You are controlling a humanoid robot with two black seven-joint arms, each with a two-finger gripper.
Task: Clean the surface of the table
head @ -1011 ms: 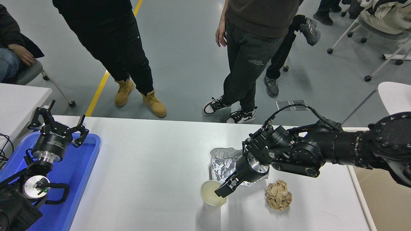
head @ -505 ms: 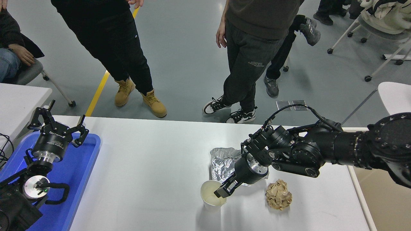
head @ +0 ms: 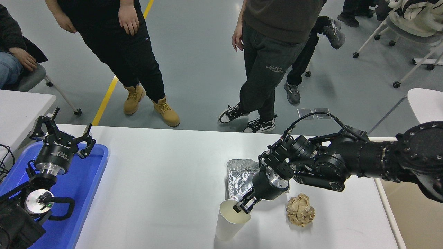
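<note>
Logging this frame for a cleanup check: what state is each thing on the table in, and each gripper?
White paper cup: tilted, rim pinched by the right gripper, looks empty.
Crumpled silver foil: lying flat behind the cup, partly hidden by the gripper.
Crumpled brown paper ball: resting on the white table surface, untouched.
Blue plastic tray: at the table's left end, no litter visible.
Left gripper: open, parked over the tray.
</note>
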